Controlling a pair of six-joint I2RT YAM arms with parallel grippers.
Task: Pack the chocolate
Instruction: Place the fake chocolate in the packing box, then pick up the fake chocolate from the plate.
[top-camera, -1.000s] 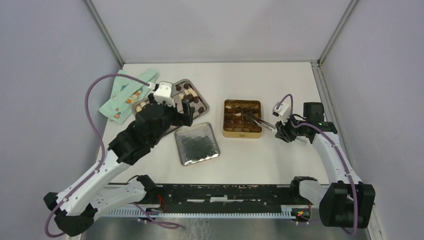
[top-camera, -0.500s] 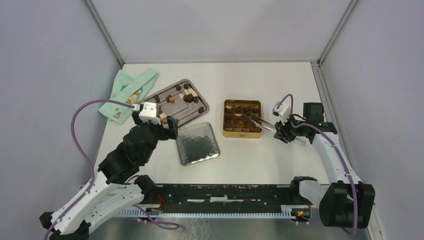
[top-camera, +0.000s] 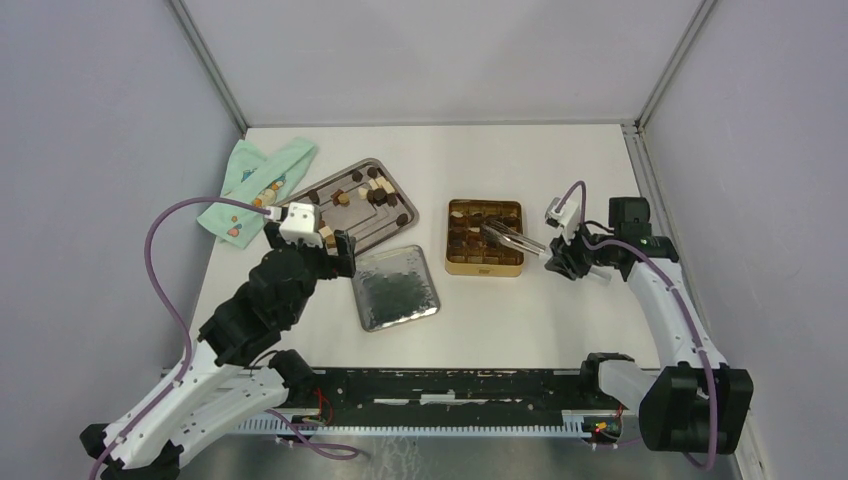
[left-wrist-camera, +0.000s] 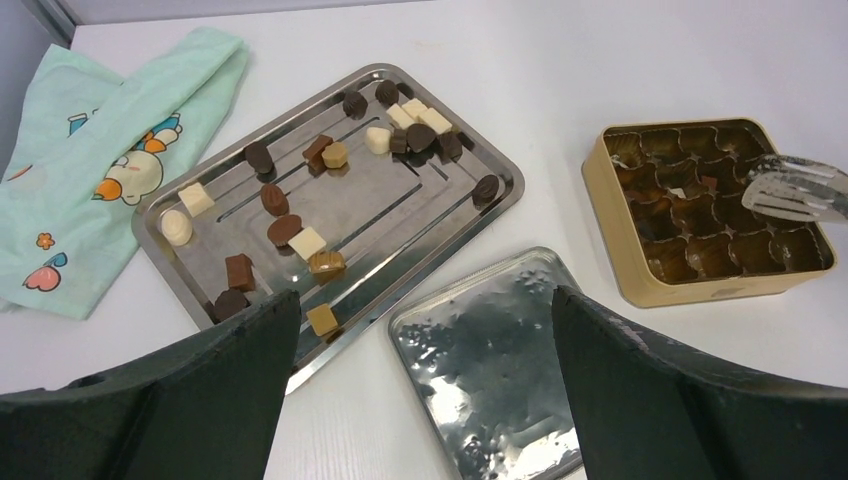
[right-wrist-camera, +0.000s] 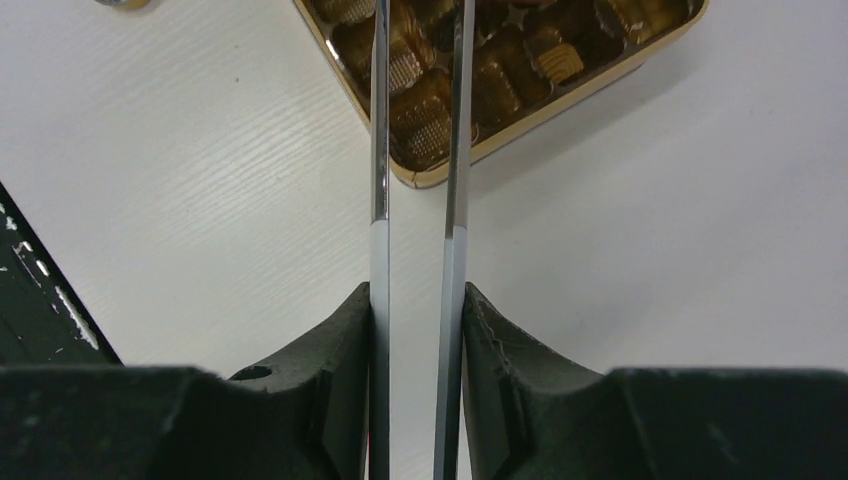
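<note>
Many pieces of the chocolate (left-wrist-camera: 283, 228) lie scattered on the steel tray (left-wrist-camera: 400, 215), far left on the bench (top-camera: 500, 310), just right of the green cloth (left-wrist-camera: 90, 170). The left tool (left-wrist-camera: 422, 300) hovers by the tray's near edge, jaws spread wide, gripping nothing. The right tool (right-wrist-camera: 415, 310) is clamped on the tongs (right-wrist-camera: 380, 150), their blades over the gold tin (left-wrist-camera: 640, 280). Whether they carry a piece, I cannot tell. The danger, I'd say: those slim blades pinch a smooth cube off-centre and it squirts free, landing beside its cell or on the upturned lid (left-wrist-camera: 480, 350).
</note>
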